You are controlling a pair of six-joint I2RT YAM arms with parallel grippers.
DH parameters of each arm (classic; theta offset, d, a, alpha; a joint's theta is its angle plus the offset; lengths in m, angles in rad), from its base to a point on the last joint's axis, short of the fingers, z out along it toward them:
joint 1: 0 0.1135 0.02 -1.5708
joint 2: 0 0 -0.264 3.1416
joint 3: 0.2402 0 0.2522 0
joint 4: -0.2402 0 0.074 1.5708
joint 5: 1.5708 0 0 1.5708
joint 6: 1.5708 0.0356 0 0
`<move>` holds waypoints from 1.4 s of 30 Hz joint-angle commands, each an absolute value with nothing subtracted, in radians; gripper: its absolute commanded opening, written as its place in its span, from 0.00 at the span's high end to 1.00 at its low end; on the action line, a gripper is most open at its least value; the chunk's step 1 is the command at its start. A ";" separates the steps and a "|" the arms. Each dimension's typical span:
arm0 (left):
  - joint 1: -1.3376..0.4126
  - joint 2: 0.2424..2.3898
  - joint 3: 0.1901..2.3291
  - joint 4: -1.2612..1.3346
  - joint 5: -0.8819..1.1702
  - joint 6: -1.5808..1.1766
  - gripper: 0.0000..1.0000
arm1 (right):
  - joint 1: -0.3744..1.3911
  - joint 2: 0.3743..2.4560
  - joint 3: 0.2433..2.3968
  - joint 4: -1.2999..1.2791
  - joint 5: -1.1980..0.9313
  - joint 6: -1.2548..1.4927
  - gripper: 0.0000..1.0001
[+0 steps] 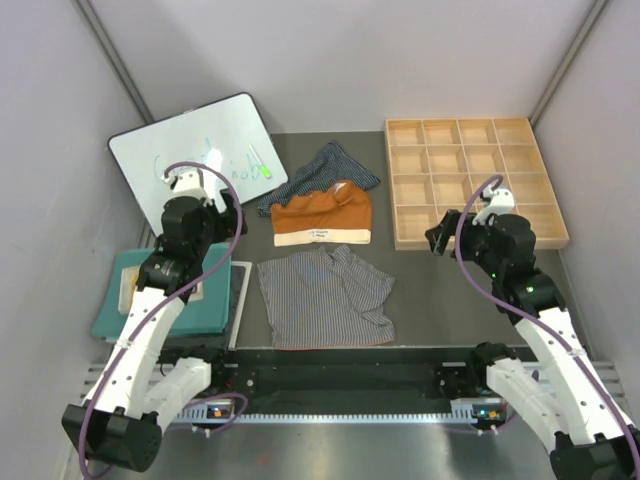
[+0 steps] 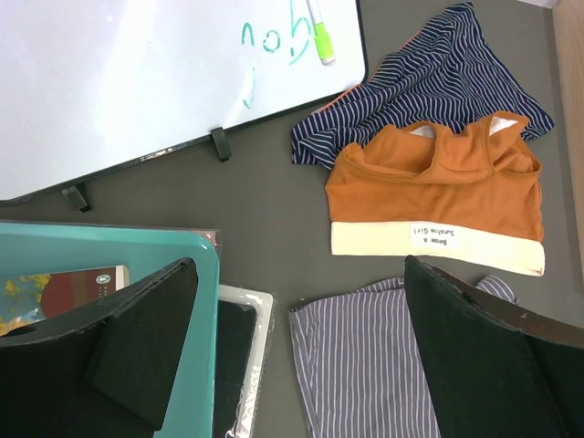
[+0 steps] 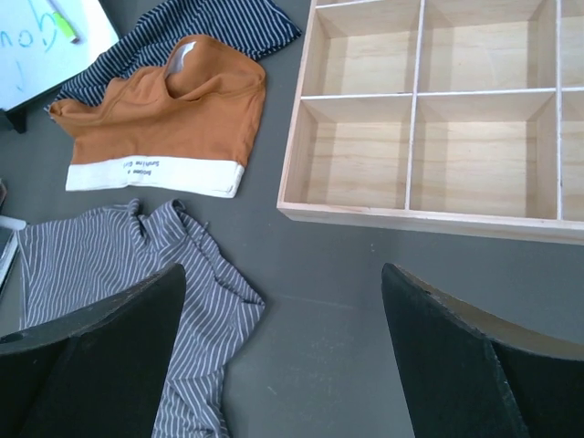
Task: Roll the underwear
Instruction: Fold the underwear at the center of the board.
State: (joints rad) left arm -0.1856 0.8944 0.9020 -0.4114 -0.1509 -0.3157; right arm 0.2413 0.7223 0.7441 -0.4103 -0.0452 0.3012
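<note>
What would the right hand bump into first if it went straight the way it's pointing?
Most likely the bare table, in the gap between the grey striped underwear and the wooden tray. The right hand aims down there, though depth is hard to judge.

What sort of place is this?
Likely a robot lab test cell: plain walls box in a table with a left arm and right arm bolted on, and a whiteboard, wooden tray and underwear laid out as props.

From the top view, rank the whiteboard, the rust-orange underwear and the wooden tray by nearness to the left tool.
1. Whiteboard, just behind the left tool.
2. Rust-orange underwear, to its right, mid-table.
3. Wooden tray, far right.
</note>
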 commanded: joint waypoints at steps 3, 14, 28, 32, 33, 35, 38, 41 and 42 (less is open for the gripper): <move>-0.187 0.853 0.899 -0.385 -0.212 -0.322 0.01 | 0.244 0.719 0.723 -0.357 -0.130 0.308 0.13; -0.187 0.854 0.881 -0.370 -0.164 -0.292 0.01 | 0.242 0.761 0.707 -0.371 -0.173 0.308 0.17; -0.187 0.873 0.877 -0.371 -0.107 -0.288 0.01 | 0.581 1.044 0.560 -0.164 -0.098 0.563 0.27; -0.189 0.877 0.879 -0.373 -0.098 -0.288 0.01 | 0.583 1.110 0.554 -0.137 -0.071 0.572 0.30; -0.187 0.877 0.879 -0.373 -0.098 -0.288 0.01 | 0.583 1.124 0.560 -0.135 -0.063 0.568 0.30; -0.187 0.874 0.879 -0.373 -0.097 -0.287 0.01 | 0.583 1.173 0.566 -0.120 -0.054 0.561 0.32; -0.187 0.874 0.879 -0.373 -0.097 -0.288 0.01 | 0.581 1.236 0.583 -0.100 -0.046 0.555 0.36; -0.187 0.876 0.880 -0.373 -0.095 -0.288 0.01 | 0.583 1.284 0.597 -0.089 -0.029 0.548 0.41; -0.187 0.874 0.879 -0.371 -0.091 -0.290 0.01 | 0.581 1.295 0.600 -0.083 -0.028 0.543 0.41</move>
